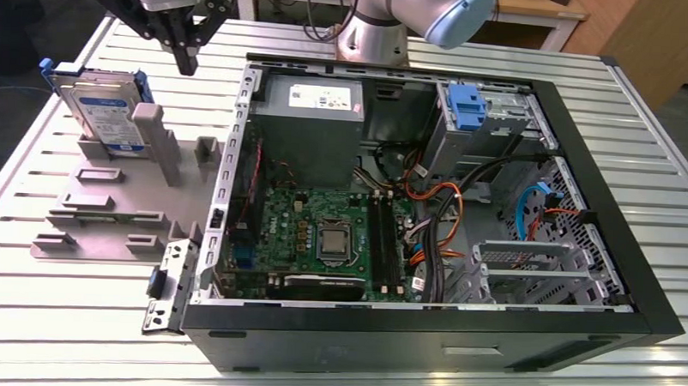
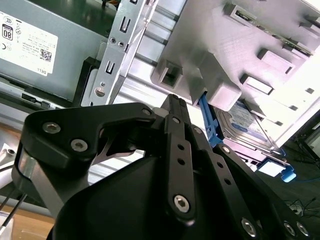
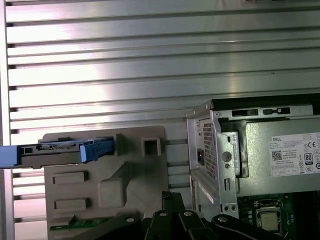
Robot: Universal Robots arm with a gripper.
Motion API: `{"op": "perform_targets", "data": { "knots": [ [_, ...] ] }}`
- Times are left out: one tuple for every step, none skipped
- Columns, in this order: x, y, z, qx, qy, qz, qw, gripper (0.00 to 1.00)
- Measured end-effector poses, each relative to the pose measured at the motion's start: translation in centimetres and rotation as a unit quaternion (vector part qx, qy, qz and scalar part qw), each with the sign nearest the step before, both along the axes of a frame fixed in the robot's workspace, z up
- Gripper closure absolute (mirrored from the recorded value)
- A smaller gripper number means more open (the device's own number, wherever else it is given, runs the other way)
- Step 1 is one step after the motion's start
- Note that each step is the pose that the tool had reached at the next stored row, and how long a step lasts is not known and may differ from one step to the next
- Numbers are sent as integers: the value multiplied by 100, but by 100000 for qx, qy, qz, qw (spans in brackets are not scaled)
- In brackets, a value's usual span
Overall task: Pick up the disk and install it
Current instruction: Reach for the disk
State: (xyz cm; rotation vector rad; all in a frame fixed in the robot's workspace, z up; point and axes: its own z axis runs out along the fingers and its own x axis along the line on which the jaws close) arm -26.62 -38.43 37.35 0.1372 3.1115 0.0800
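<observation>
The disk [image 1: 99,109], a silver drive with a blue-and-white label and a blue rail, stands on edge in the grey slotted holder block [image 1: 121,198] at the exterior view's left. My gripper [image 1: 190,65] hangs above the table between the disk and the open computer case [image 1: 616,254], clear of both. Its black fingers are shut with nothing between them. In both wrist views the fingers meet at one tip [image 2: 172,101] [image 3: 172,196]. The disk appears edge-on in the first wrist view [image 3: 65,149], and in the second wrist view it sits behind the holder [image 2: 248,125].
The case lies open on the slatted metal table [image 1: 53,337], with the motherboard [image 1: 319,235], power supply [image 1: 310,106] and cables inside. A blue latch [image 1: 466,107] sits on the upper drive bay. The arm's base [image 1: 373,35] stands behind the case.
</observation>
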Motion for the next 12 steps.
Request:
{"op": "perform_targets", "data": {
  "knots": [
    [-2,0,0,1,2,0,100000,89],
    [-4,0,0,0,2,-1,100000,89],
    [-7,1,0,3,-1,-2,100000,89],
    [-10,1,0,3,0,-3,100000,89],
    [-14,2,-1,3,-1,-3,100000,89],
    [-17,2,-1,2,0,-3,100000,89],
    [-21,3,-1,0,0,-2,100000,89],
    [-25,3,-2,2,0,-3,100000,89],
    [-28,4,-2,2,1,1,100000,89],
    [-31,5,-3,3,5,2,100000,89],
    [-34,5,-3,2,13,1,100000,89],
    [-37,5,-4,-2,21,0,100000,89]
  ]
}}
